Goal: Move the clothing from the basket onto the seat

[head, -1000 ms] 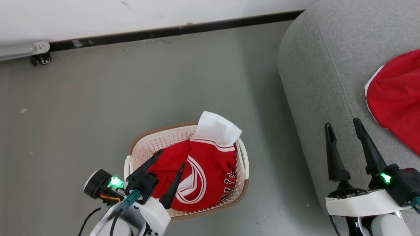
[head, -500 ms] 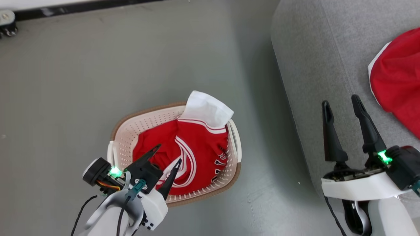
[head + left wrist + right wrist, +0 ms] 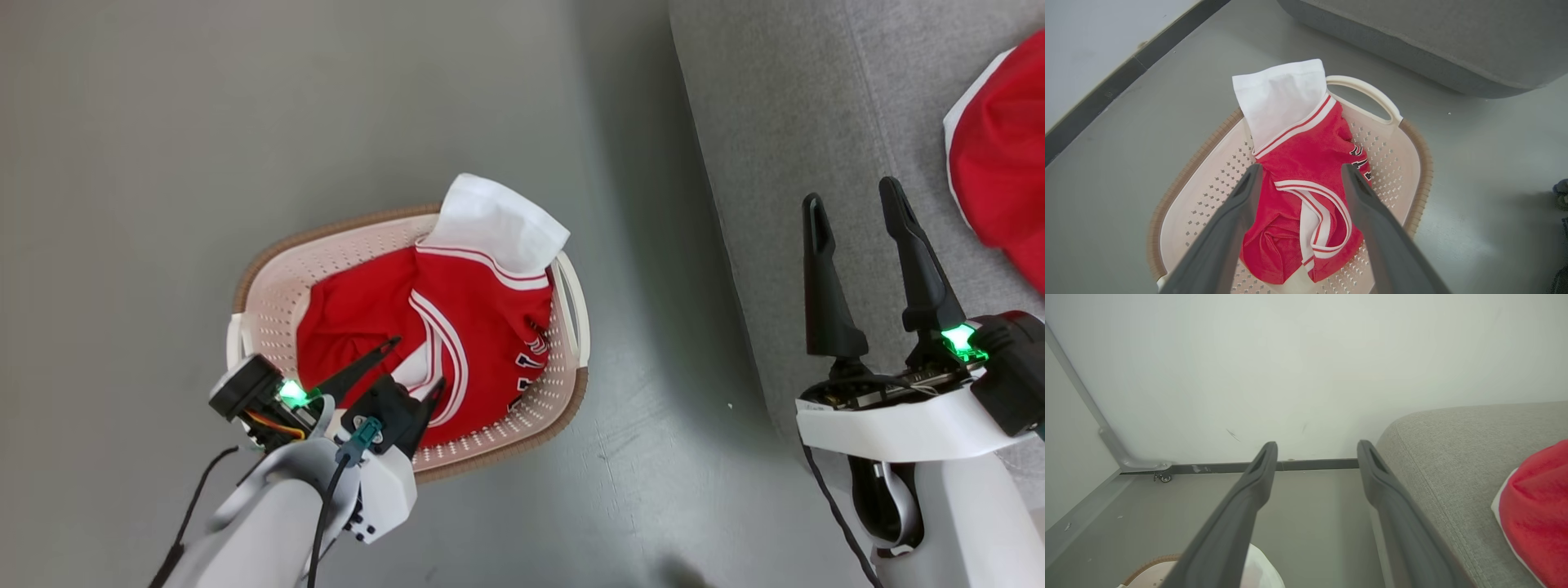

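Observation:
A red jersey with white stripes, lettering and a white panel lies crumpled in the cream perforated basket on the floor. My left gripper hangs open over the basket's near side, pointing down. In the left wrist view its fingers frame the jersey without touching it, inside the basket. My right gripper stands open and holds nothing, over the edge of the grey seat. A plain red garment with white trim lies on the seat. It also shows in the right wrist view as the red garment on the seat, right of the open right gripper.
Grey floor surrounds the basket, with a strip of it between basket and seat. A white wall with a dark baseboard runs behind. A metal frame with a caster stands at the left of that wall. A dark object shows at the right edge.
The head camera has tilted down, so wall and baseboard left its view. My left gripper has tipped steeper and lower over the near part of the jersey. Both grippers stay open.

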Motion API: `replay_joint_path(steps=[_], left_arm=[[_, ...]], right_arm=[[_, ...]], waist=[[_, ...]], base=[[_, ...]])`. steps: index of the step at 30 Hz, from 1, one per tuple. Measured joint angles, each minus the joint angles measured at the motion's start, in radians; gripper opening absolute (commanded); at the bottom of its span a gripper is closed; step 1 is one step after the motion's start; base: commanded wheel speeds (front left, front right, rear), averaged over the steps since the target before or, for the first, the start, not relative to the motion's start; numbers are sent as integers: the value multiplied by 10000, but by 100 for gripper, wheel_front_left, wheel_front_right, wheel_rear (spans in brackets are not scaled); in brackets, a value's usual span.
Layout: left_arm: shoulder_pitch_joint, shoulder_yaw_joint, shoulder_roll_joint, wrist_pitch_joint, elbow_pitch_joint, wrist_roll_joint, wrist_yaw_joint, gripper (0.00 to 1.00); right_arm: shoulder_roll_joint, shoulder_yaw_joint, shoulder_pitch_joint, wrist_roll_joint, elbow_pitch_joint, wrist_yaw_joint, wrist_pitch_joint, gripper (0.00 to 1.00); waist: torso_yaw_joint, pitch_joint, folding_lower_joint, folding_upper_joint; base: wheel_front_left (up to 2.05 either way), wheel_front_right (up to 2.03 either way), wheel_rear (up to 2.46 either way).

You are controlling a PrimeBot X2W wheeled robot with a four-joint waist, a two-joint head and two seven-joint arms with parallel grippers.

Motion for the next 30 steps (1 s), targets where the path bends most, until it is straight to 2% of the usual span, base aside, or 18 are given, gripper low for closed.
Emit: replay_joint_path(steps=[30], left_arm=[[-2139, -1480, 598, 460, 1601, 1580, -174, 100]], right_arm=[[-2, 128, -1638, 727, -92, 0, -111, 100]], waist=[[-753, 2278, 0, 0]], base=[[0, 0, 0]])
